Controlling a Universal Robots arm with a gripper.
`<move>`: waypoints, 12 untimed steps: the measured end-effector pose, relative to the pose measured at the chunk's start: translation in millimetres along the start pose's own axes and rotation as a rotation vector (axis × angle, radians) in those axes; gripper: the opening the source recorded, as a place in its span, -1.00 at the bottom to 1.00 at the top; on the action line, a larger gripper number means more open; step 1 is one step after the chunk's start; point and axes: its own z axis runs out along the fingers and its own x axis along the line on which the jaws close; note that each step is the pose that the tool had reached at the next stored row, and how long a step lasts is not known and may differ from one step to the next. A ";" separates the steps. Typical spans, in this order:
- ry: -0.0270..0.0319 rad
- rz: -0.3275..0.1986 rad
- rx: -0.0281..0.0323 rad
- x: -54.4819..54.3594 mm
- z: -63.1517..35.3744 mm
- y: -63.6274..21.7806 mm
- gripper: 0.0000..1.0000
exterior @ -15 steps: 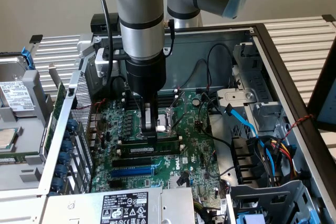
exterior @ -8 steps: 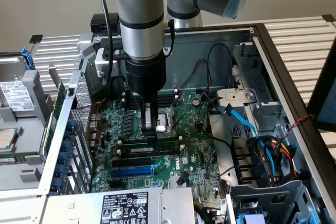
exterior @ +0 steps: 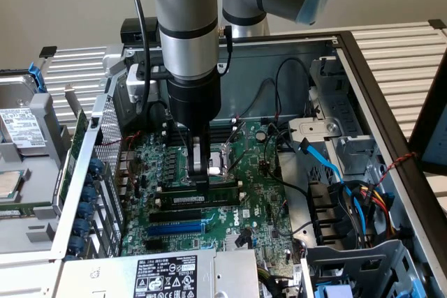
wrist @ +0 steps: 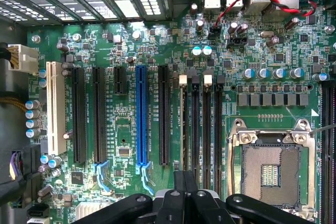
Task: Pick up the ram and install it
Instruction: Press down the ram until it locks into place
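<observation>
The arm stands upright inside the open computer case [exterior: 363, 68], its gripper [exterior: 201, 176] down on the motherboard [exterior: 265, 193] beside the processor socket [exterior: 227, 158]. The fingers are pressed together, and in the exterior view their tips meet the top edge of the ram [exterior: 202, 200], the thin green stick with a white label that lies along one of the memory slots. It appears to be sitting in the slot already, so the step in hand looks like pressing it home rather than carrying it.

To do that well, the push should go straight down, square to the board, with the stick kept upright so both ends sink evenly; a tilted push could bend the stick or leave one end raised.

The exterior view shows the whole case, the blue cable [exterior: 328, 165] and the label on the power supply [exterior: 164, 277], and how the gripper stands over the stick. The wrist view looks down past the closed fingers [wrist: 184, 190] onto the board, where the row of memory slots [wrist: 202, 124], the blue card slot [wrist: 140, 114] and the empty socket [wrist: 273, 171] lie plainly; the stick itself cannot be made out there with any certainty.
</observation>
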 end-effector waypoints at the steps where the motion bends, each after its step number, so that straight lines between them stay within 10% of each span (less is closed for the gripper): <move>1: 0.0001 0.000 0.0000 0.0 0.0 0.0 -0.79; 12: -0.0001 0.000 0.0002 -0.3 0.0 0.0 -0.79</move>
